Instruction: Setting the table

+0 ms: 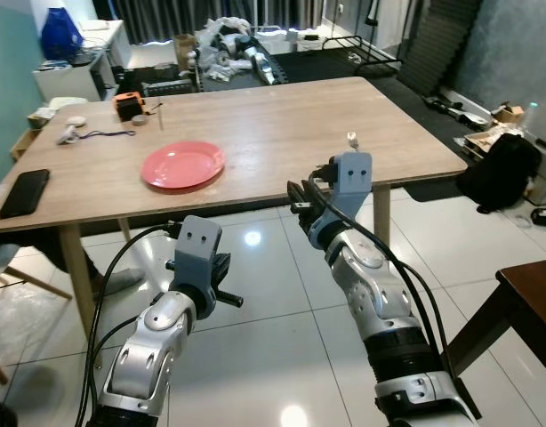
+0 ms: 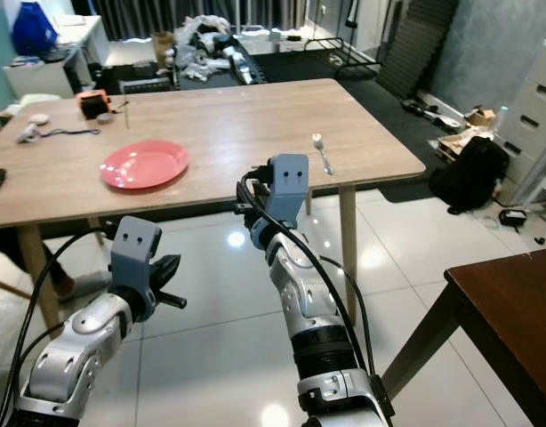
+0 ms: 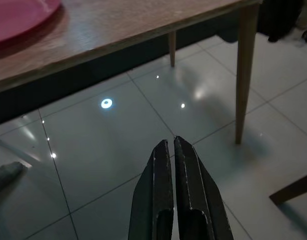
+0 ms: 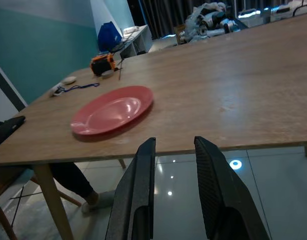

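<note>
A red plate (image 1: 182,165) lies on the wooden table (image 1: 255,133), toward its near edge and left of middle. A spoon (image 2: 322,152) rests near the table's right front corner, well apart from the plate; in the left eye view most of it is hidden behind the right arm's grey wrist block. The right hand (image 4: 174,165) is held just short of the table's front edge, slightly above the tabletop level, its two black fingers spread with a clear gap and nothing between them. The left hand (image 3: 173,160) hangs lower over the tiled floor, fingers pressed together and empty. At the far left of the table sit a black phone (image 1: 24,192), cut off in the right eye view, and an orange-and-black object (image 1: 128,105) too small to identify.
</note>
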Tool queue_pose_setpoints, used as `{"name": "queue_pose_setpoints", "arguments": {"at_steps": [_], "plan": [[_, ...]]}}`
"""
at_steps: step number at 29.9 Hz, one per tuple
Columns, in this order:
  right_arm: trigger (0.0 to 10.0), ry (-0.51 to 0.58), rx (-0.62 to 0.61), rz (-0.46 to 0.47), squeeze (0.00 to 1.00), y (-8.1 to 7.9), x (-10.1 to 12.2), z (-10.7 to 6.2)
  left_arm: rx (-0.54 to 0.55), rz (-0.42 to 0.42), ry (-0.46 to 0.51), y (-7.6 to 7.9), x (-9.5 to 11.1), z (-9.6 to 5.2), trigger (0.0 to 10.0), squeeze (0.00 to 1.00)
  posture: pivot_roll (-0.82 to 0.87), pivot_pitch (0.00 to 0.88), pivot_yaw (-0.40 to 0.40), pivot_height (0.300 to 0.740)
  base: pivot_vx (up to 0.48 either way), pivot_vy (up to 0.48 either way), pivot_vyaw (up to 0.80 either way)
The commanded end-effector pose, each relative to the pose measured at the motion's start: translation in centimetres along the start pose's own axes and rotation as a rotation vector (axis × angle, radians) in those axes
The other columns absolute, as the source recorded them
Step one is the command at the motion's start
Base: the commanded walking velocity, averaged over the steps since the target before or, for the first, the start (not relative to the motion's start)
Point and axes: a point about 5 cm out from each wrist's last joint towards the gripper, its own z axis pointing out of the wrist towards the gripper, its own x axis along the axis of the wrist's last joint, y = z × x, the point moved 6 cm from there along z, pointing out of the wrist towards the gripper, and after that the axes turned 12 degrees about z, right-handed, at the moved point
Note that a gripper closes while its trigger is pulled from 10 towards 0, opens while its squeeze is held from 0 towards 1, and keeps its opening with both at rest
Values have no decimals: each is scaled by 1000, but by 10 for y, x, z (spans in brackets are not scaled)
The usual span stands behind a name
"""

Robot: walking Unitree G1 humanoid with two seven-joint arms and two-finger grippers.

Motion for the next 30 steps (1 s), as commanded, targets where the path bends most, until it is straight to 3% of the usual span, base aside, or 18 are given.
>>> {"name": "queue_pose_setpoints", "arguments": {"at_steps": [1, 6, 15, 30], "plan": [[10000, -9, -13, 3, 0, 4, -3, -1, -9, -3, -14, 3, -4, 0, 10000, 0, -16, 107, 127, 740, 472, 0, 0], [10000, -3, -33, 24, 0, 7, -2, -1, -10, -3, -15, 3, -5, 0, 10000, 0, -16, 107, 127, 740, 472, 0, 0], [10000, 5, -49, 34, 0, 10, 1, 0, -10, -3, -17, 3, -5, 0, 10000, 0, -16, 111, 126, 740, 477, 0, -774], [10000, 5, -52, 14, 0, 11, -1, 0, -9, -2, -15, 4, -5, 0, 10000, 0, -11, 102, 127, 740, 480, 0, 0]]}}
